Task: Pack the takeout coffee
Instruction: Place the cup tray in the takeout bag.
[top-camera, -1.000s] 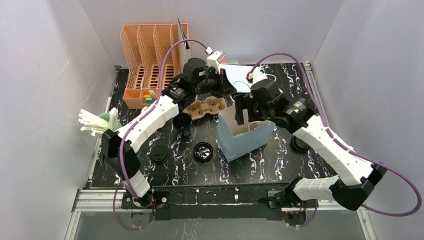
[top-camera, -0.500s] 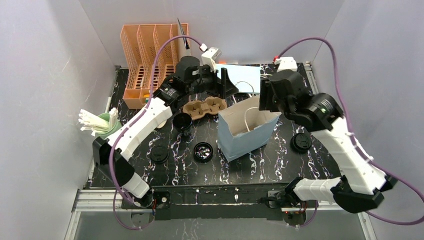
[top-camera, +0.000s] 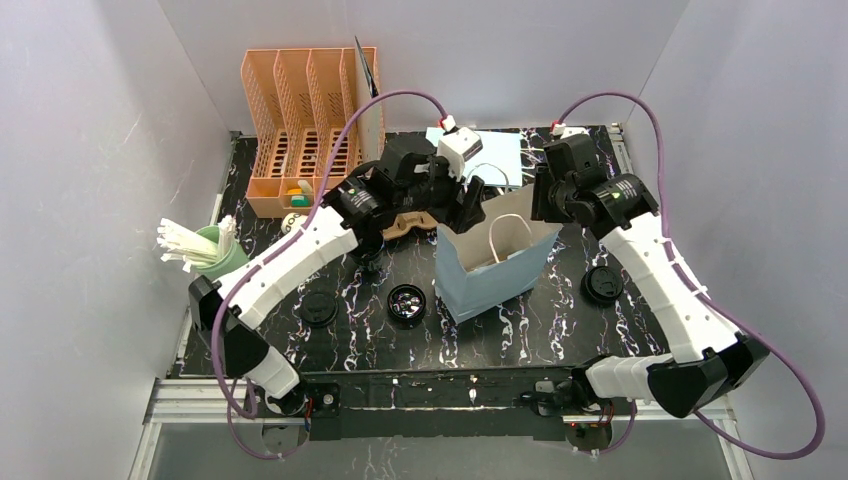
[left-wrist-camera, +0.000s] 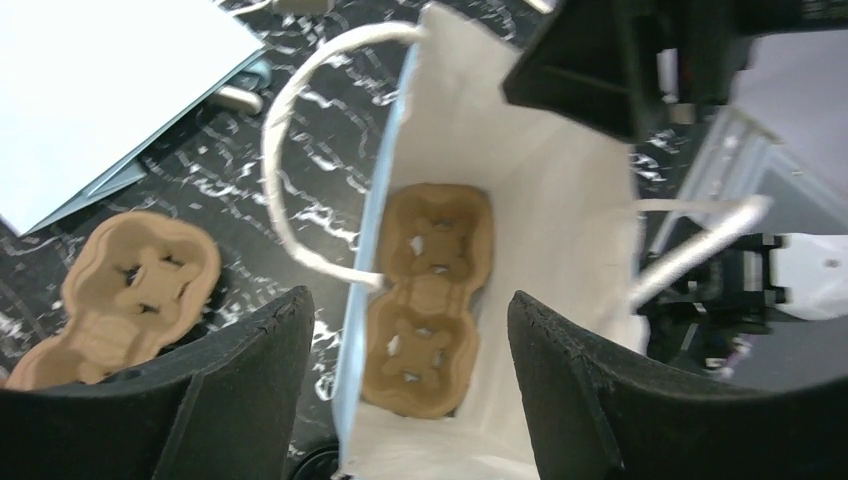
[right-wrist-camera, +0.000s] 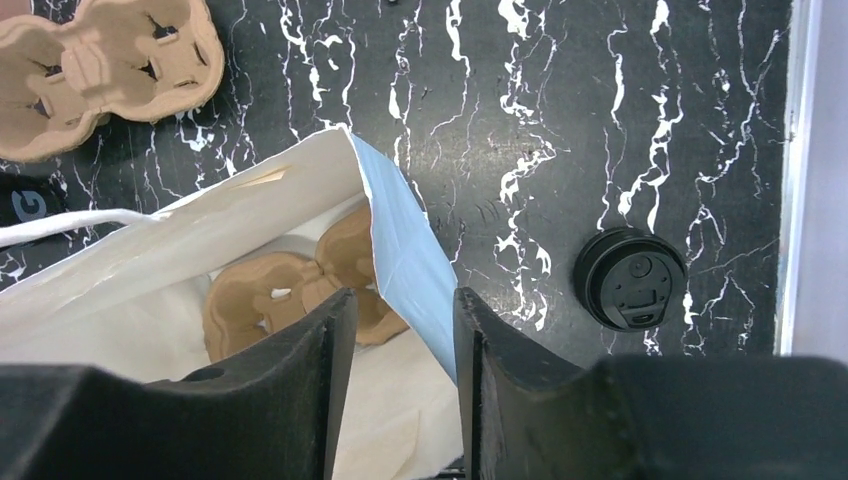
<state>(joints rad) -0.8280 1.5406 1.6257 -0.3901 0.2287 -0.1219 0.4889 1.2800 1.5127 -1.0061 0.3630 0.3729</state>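
- Left tool (left-wrist-camera: 410, 310), jaws apart, hangs above the bag (left-wrist-camera: 560, 250), which holds a carrier (left-wrist-camera: 425, 290).
- Right tool (right-wrist-camera: 398, 300) straddles the bag's wall, unclamped, likely to steady it.
- Coffee cups (right-wrist-camera: 630, 278) stand outside, on the table (right-wrist-camera: 600, 100).

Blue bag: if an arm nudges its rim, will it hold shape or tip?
The bag probably flexes: its paper walls bow unevenly. It is likely light and easy to tip, with only an empty carrier inside. Its handle looks stiff, but lifting may sway it.
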